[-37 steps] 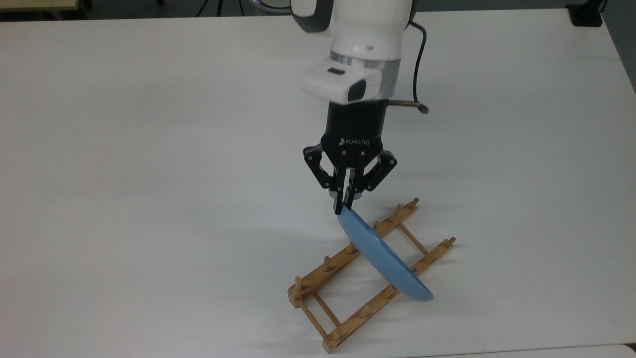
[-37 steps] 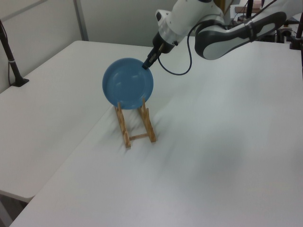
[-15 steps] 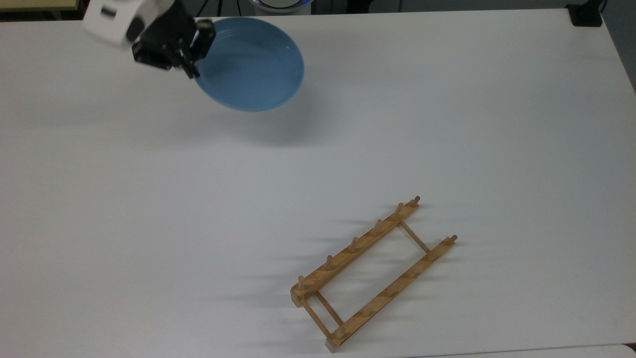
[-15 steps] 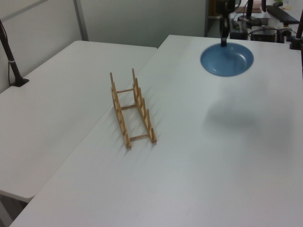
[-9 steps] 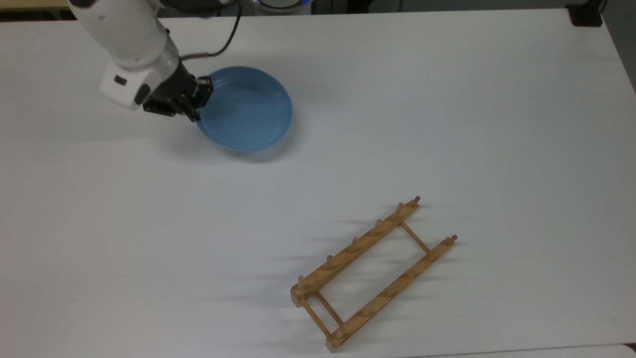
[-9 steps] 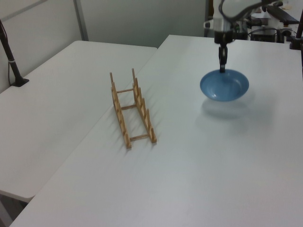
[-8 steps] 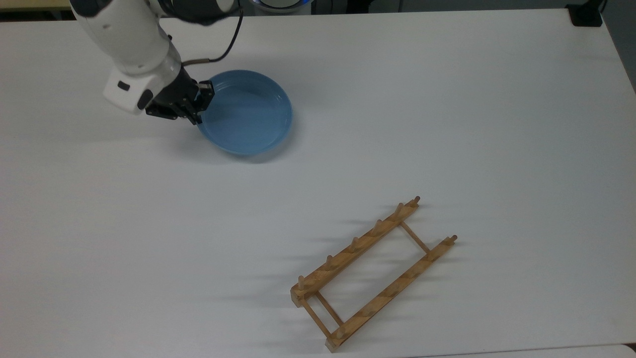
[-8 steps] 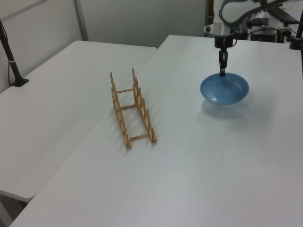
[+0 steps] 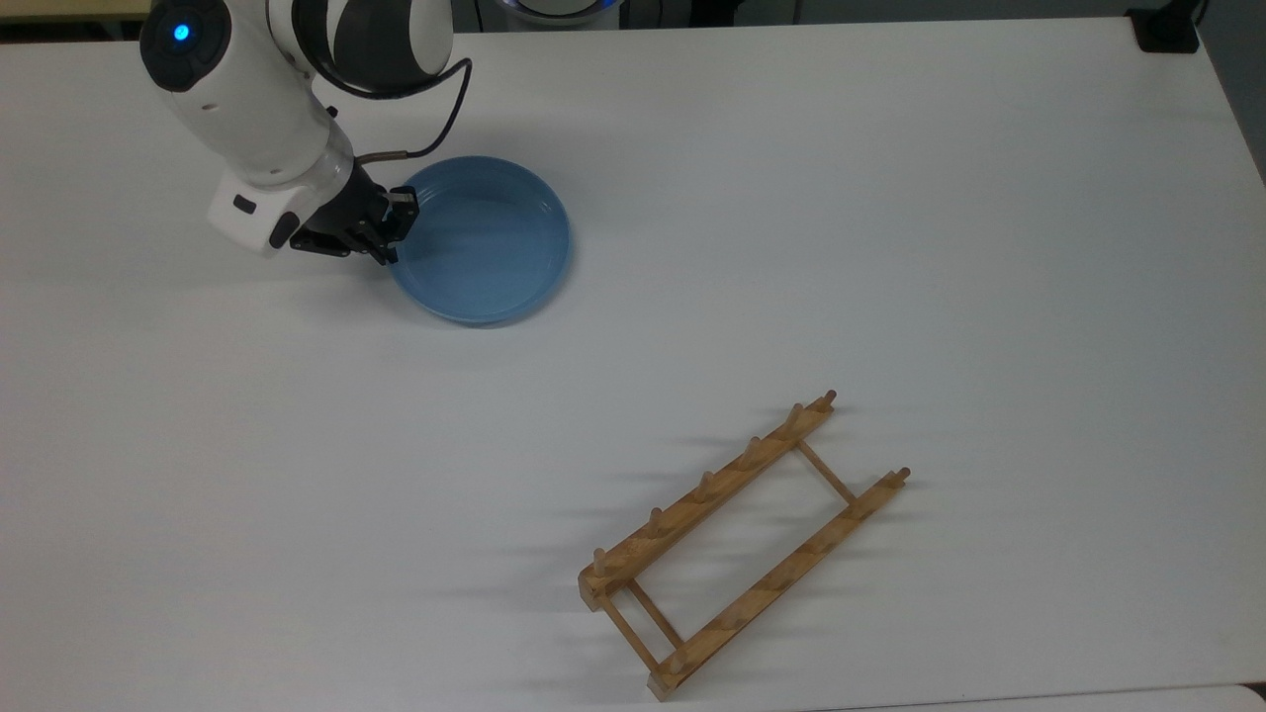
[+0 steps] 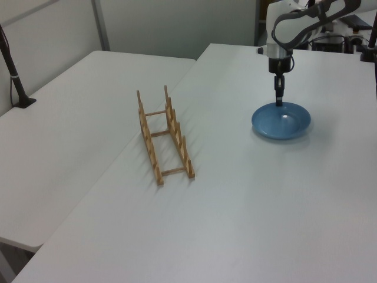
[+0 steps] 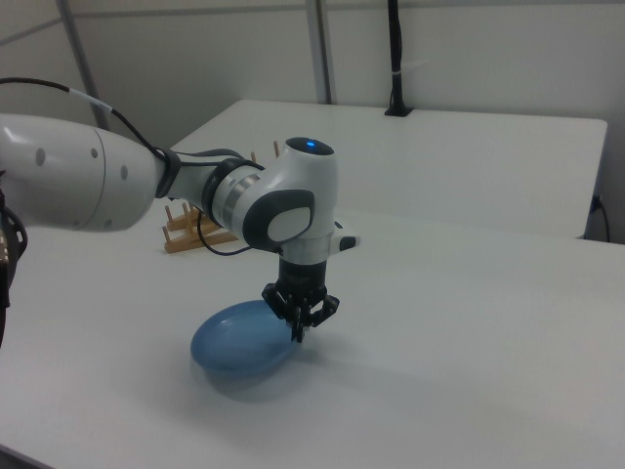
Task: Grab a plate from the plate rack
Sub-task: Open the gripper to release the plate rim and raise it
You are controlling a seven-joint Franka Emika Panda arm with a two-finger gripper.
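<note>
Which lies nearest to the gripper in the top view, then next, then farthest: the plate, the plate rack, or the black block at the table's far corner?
From the gripper:
1. The plate, gripped at its rim, beside it.
2. The plate rack, toward the top view's lower right.
3. The black block, top view's upper right corner.

In the top view we find the plate on the table at upper left, the gripper at its left rim, and the plate rack well apart at lower right.
</note>
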